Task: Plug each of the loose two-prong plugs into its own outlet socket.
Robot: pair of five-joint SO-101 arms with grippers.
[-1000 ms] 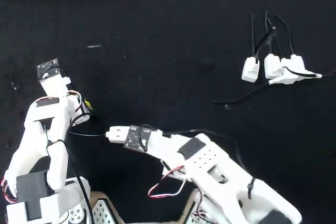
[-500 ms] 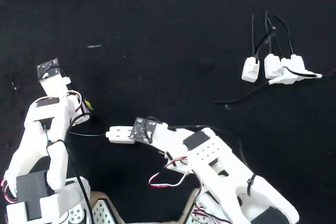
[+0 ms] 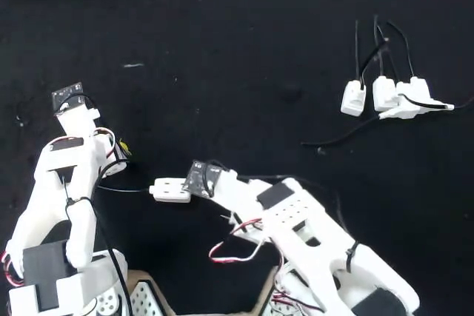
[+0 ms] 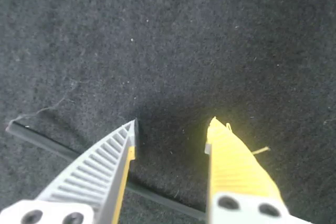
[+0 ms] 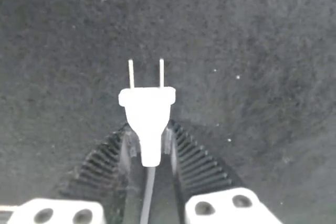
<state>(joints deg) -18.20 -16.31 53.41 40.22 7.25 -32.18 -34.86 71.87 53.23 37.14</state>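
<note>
**Black desk, plug held by its waist**

Black felt covers the desk (image 3: 244, 49). The right pincer (image 5: 148, 127) is clamped on the white two-prong plug (image 5: 146, 103) at its narrow waist, with the prongs free ahead. The left pincer (image 4: 170, 129) stands apart over a black cord (image 4: 47, 142). One outlet socket lies close by, between the arms; the others lie well away, at the far right. The plug looks light, rigid and smooth enough to twist. Its thin prongs could bend and the trailing cord may tug. The best hold is the flat sides behind the flange.
</note>
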